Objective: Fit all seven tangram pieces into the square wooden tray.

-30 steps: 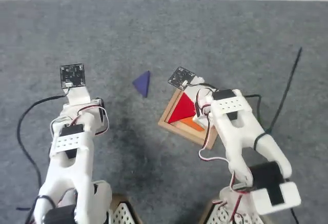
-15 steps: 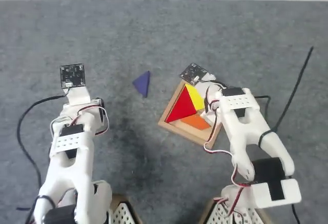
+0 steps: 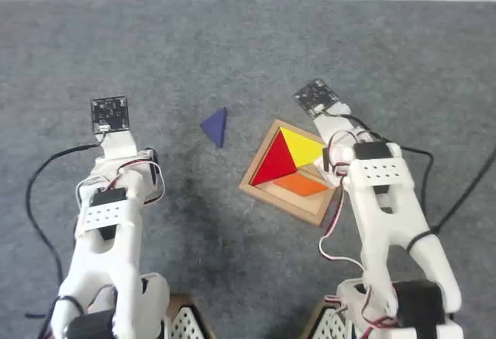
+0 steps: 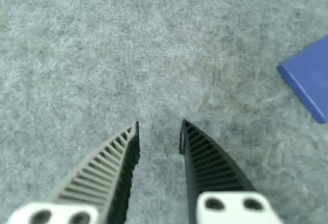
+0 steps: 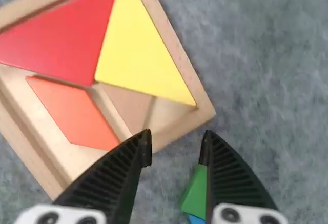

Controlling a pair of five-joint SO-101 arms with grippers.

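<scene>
The square wooden tray (image 3: 249, 183) lies tilted at mid-table. It holds a red triangle (image 3: 273, 167), a yellow triangle (image 3: 299, 147) and an orange parallelogram (image 3: 301, 185), and part of its floor (image 5: 136, 112) is bare wood. My right gripper (image 5: 177, 147) hangs open over the tray's (image 5: 180, 62) right-hand corner. Below it on the carpet lies a green piece (image 5: 197, 193) with a sliver of blue beside it. A blue triangle (image 3: 216, 126) lies loose, left of the tray. My left gripper (image 4: 160, 126) is open over bare carpet, with the blue triangle (image 4: 310, 78) off to its side.
Grey carpet covers the whole table. The left arm (image 3: 108, 199) stands at the left. Black cables trail beside both arms, one of them to the right of the right arm (image 3: 380, 191).
The right arm has swung to the right and farther back, off the tray's middle, uncovering the yellow triangle. The left arm has kept still.
</scene>
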